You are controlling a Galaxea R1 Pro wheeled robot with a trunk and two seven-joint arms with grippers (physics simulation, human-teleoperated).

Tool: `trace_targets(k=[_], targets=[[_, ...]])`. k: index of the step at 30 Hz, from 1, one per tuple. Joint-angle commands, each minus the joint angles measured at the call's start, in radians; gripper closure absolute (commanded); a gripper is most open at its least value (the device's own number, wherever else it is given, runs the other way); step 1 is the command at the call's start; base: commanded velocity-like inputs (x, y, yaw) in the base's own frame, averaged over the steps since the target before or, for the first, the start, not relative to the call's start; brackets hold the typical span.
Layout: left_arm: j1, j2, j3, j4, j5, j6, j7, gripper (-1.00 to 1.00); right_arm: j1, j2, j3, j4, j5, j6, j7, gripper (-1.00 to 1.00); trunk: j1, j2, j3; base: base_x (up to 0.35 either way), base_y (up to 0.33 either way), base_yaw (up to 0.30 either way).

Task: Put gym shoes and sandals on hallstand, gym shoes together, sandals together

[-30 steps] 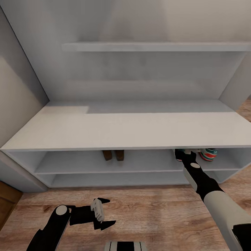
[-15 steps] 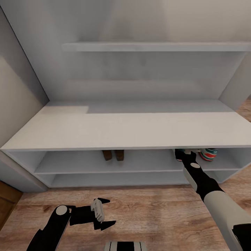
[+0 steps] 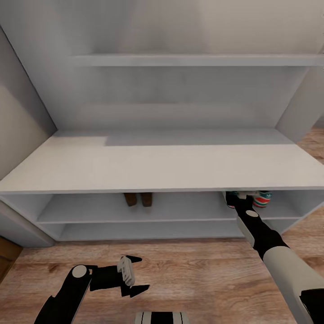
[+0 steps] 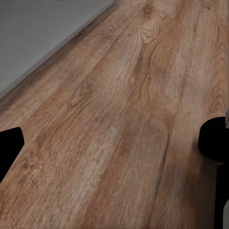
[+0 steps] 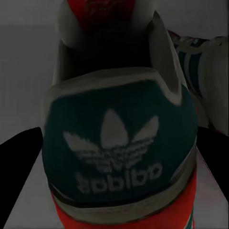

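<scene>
Jaws first: right gripper (image 3: 238, 197) is reached into the upper shelf bay of the low, wide light-grey shoe rack (image 3: 157, 168). In the right wrist view its dark fingers (image 5: 19, 157) flank the teal heel tab of a white lace-up gym shoe w/ red-orange heel patch (image 5: 119, 143), heel twd the camera, long axis running straight away into the bay. Whether the fingers press or just bracket it, can't tell.

The second white gym shoe w/ green stripes (image 3: 262, 198) sits just beside it, on the far-right side; the pair look parallel.

Dark brown leather sandals (image 3: 138, 199) stand together mid-shelf, well apart from the sneakers.

Left gripper (image 3: 130, 276) hovers spread wide, holding nothing, over the light brown wood-plank floor (image 4: 129, 109).

Judgement: all four look racked and paired, so the next move is prob. release, then pull straight back along the shoe's axis w/o dragging it.
</scene>
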Motion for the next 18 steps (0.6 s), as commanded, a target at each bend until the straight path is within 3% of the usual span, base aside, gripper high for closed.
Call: trace_targets(k=[1, 18], targets=[[0.000, 0.000, 0.000, 0.000, 0.000, 0.000, 0.000, -1.00, 0.000, 0.000, 0.000, 0.000, 0.000, 0.000, 0.000, 1.00, 0.000, 0.000, 0.000, -0.002, -0.081, 0.000], [0.000, 0.000, 0.000, 0.000, 0.001, 0.000, 0.001, -1.00, 0.000, 0.000, 0.000, 0.000, 0.000, -0.004, 0.000, 1.00, 0.000, 0.000, 0.000, -0.001, -0.022, 0.000]])
